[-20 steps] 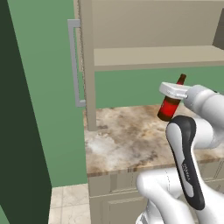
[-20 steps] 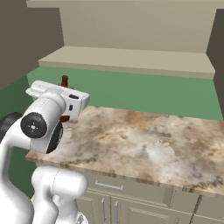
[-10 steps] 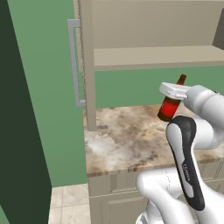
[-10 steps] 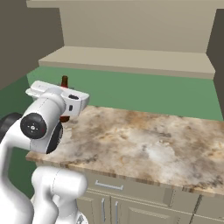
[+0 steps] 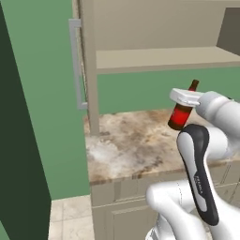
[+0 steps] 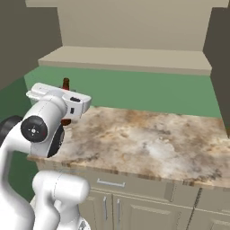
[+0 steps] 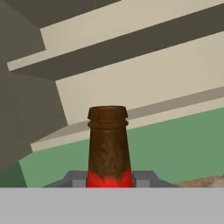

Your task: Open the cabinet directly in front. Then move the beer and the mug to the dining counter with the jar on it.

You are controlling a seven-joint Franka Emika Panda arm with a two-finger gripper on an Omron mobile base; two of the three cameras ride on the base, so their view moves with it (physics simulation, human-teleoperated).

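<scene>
Tool (image 7: 109,180) clamps beer (image 5: 182,110): slim brown btl, red label.

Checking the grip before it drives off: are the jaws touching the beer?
Touching. In the hand view the gripper has its jaws pressed against both sides of the beer neck, no gap visible.

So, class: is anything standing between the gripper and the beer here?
No. The gripper is already closed on the beer, with the bottle neck rising between its fingers and the bottle lifted above the marble worktop.
</scene>
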